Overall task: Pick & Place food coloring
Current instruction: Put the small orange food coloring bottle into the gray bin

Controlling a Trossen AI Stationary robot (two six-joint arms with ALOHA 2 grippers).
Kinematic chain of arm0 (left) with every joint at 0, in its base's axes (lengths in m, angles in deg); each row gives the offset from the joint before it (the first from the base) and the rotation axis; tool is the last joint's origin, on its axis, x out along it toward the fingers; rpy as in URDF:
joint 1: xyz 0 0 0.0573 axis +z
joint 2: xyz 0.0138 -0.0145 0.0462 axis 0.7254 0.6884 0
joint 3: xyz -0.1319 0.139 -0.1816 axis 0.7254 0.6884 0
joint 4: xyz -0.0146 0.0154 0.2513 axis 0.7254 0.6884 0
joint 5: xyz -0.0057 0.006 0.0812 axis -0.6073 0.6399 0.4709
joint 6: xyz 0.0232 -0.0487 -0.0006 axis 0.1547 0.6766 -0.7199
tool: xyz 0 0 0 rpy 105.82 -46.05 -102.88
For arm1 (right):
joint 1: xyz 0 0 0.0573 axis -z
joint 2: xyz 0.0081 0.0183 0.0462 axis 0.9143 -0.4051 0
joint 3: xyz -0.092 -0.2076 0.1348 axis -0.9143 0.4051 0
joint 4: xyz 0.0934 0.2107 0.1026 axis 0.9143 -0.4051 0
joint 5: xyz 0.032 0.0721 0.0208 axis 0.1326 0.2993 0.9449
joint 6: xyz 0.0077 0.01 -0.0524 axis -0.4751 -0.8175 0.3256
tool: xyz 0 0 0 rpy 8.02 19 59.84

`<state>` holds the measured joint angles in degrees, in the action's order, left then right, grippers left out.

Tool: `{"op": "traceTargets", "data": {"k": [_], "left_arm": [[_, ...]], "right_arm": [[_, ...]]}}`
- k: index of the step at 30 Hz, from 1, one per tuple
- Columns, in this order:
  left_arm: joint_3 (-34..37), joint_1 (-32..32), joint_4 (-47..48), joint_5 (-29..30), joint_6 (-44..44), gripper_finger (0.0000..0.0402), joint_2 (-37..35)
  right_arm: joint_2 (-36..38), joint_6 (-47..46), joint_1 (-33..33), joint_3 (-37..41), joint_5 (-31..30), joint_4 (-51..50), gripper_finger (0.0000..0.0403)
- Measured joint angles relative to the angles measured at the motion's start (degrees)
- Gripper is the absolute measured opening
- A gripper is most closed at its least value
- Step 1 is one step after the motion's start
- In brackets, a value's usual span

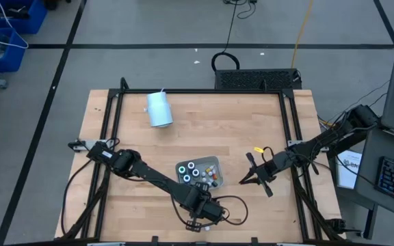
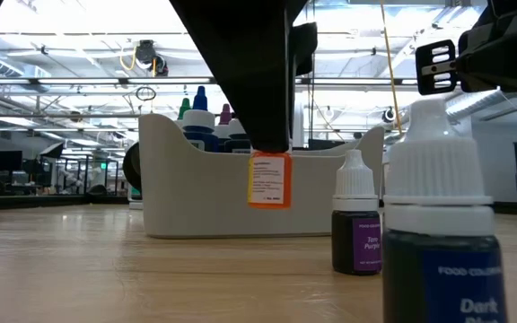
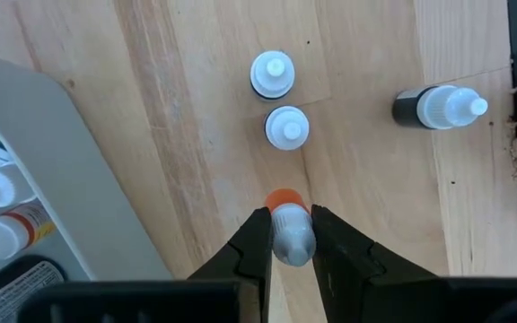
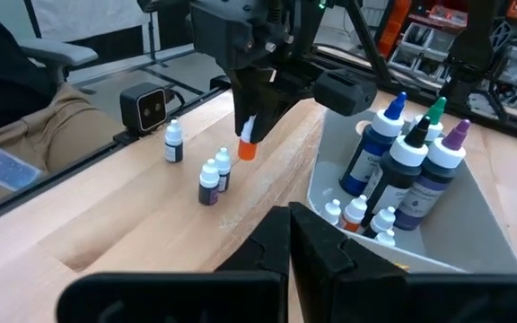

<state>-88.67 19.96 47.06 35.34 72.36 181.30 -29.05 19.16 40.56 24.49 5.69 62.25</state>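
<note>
My left gripper (image 3: 291, 220) hangs over the near middle of the table (image 1: 198, 205), just near of the grey tray (image 1: 214, 160), and is shut on a small orange-labelled food coloring bottle (image 4: 247, 148). Three more small white-capped bottles stand on the wood beside it (image 3: 272, 74) (image 3: 286, 127) (image 3: 438, 108). The tray (image 4: 474, 224) holds tall dark bottles with blue, green and purple tips (image 4: 409, 166) and several small white-capped ones (image 4: 357, 215). My right gripper (image 4: 290, 220) waits shut, right of the tray (image 1: 250, 174). My left gripper pinches the orange-labelled bottle by its white cap end (image 3: 292, 242) between the two fingers, coming from above and pointing down. The labelled body (image 2: 269, 179) hangs upright below the fingertips, lifted clear of the table.
A large white cylinder (image 1: 159, 109) lies near the far left of the table. A purple-labelled bottle (image 2: 357, 229) and a dark blue one (image 2: 438, 242) stand close to the low camera. A black frame (image 1: 115, 102) runs along the table's sides. Bare wood (image 1: 252, 123) lies beyond the tray.
</note>
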Motion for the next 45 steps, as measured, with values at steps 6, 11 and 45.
{"op": "traceTargets", "data": {"k": [6,11,45], "left_arm": [[0.00,0.22,0.02,0.00,-0.65,0.0062,0.00],[0.00,0.26,0.02,0.02,-0.56,0.0062,0.00],[-7.92,0.76,6.41,5.07,1.98,0.0062,-0.35]], "right_arm": [[0.00,-0.18,0.00,0.01,-4.76,0.85,0.0000],[0.00,-0.78,0.00,0.00,-6.05,1.19,0.0000],[0.00,1.07,0.00,0.00,-5.97,2.02,0.0000]]}}
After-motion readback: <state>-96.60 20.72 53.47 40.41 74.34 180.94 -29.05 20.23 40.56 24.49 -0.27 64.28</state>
